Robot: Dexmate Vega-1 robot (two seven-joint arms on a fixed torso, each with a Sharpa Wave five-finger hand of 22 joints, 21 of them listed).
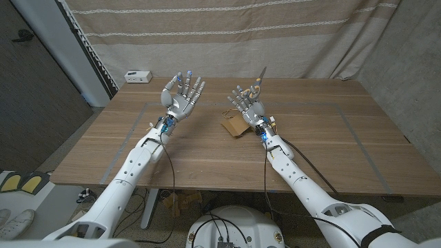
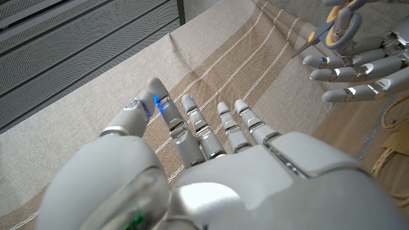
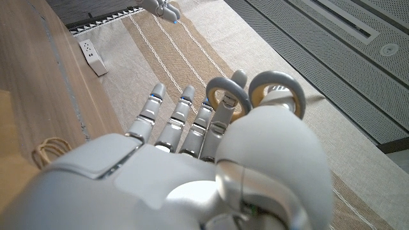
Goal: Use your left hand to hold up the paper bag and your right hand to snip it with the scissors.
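Two white arms reach up from the near corners over the wooden desk (image 1: 324,145), and both hands are raised above its far half.

The left robot hand (image 1: 183,94) is lifted with its palm facing the camera in the head view and its fingers spread wide, holding nothing. In the left wrist view the fingers (image 2: 192,124) fan out toward the curtain.

The right robot hand (image 1: 247,103) is also raised, a little right of the desk's middle. It holds the scissors (image 1: 258,83): in the right wrist view the grey, tan-lined handle loops (image 3: 252,96) sit around the thumb and a finger, and in the head view the blades point up and away past the fingertips. The other fingers are stretched out.

The brown paper bag (image 1: 234,125) lies on the desk just beneath and beside the right hand, apart from the left hand; the right hand does not touch it. Its twine handle (image 3: 48,153) shows in the right wrist view.

Farther off, a small white box (image 1: 138,76) sits at the far left corner of the desk, and a striped beige curtain (image 1: 227,34) hangs behind.
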